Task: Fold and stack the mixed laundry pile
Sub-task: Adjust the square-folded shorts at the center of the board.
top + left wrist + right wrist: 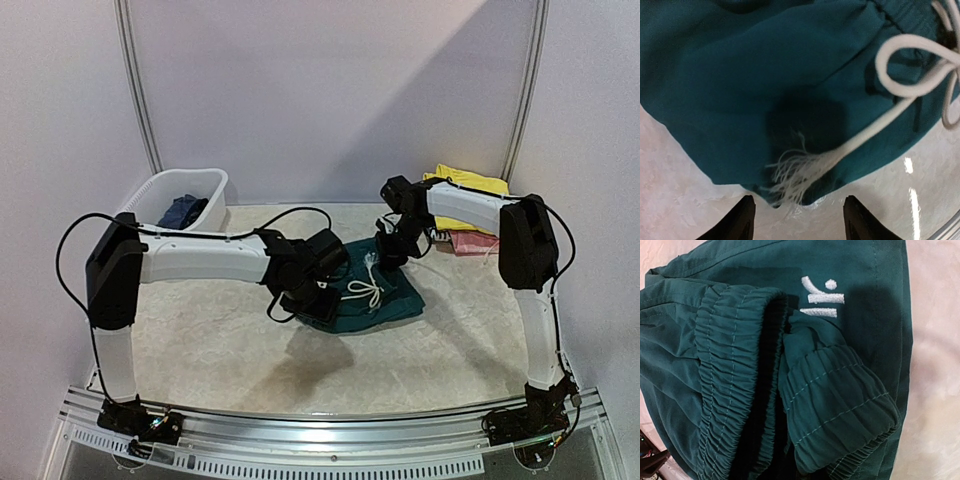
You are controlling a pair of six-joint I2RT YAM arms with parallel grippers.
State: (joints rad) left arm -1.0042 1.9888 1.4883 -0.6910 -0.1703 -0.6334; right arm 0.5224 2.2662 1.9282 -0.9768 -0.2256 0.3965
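Observation:
Dark teal shorts (pixel 385 295) lie crumpled at the table's middle, their white drawstring (pixel 365 290) looped on top. My left gripper (pixel 315 300) hovers at their near-left edge. In the left wrist view it (pixel 799 207) is open, with the drawstring's frayed end (pixel 795 172) and the shorts' hem (pixel 740 90) just ahead of its black fingers (pixel 742 215) and nothing between them. My right gripper (pixel 392 252) is at the shorts' far edge. In the right wrist view the bunched elastic waistband (pixel 840 390) hides its fingers; it is shut on the cloth.
A white plastic tub (pixel 215 185) stands at the back left with a navy garment (pixel 183 212) inside. A yellow cloth (pixel 465 185) and a pink one (pixel 470 242) lie at the back right, behind the right arm.

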